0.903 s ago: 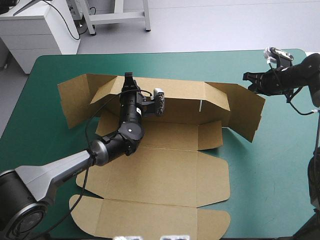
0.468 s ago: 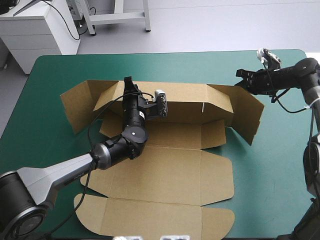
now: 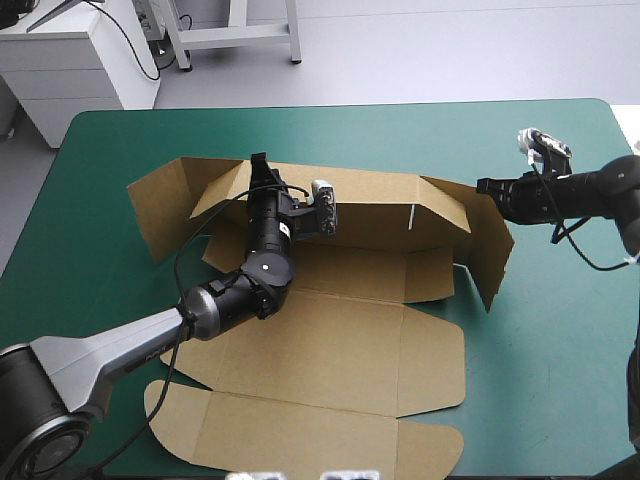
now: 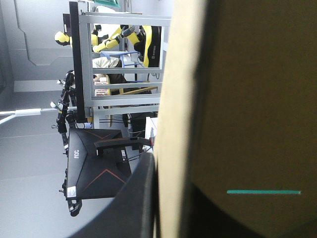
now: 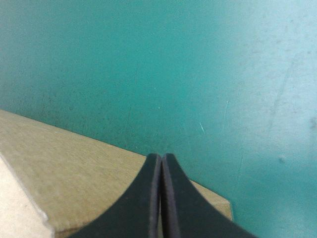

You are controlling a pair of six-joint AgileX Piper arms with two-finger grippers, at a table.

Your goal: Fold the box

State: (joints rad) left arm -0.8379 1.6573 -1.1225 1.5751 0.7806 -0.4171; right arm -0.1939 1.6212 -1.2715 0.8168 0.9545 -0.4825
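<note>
The brown box (image 3: 330,340) lies open on the teal-green cover, its far wall (image 3: 370,200) raised and its near panels flat. My left gripper (image 3: 258,172) is shut on the far wall's top edge near its left end. In the left wrist view that gripper (image 4: 173,178) has the board's pale edge (image 4: 176,99) between its black fingers. My right gripper (image 3: 490,187) is shut, its tip against the raised right end flap (image 3: 492,250). In the right wrist view its fingers (image 5: 161,158) meet in a point with nothing between them, brown board (image 5: 74,178) just under the tip.
The left end flap (image 3: 165,205) stands angled outward. A side flap (image 3: 430,275) lies flat inside the right end. Bare teal-green cover (image 3: 560,330) stretches to the right of the box and along the far edge.
My right gripper has swung toward the near side against the right end flap, which now angles further inward. The whole box has shifted slightly to the right. The left gripper keeps its hold.
</note>
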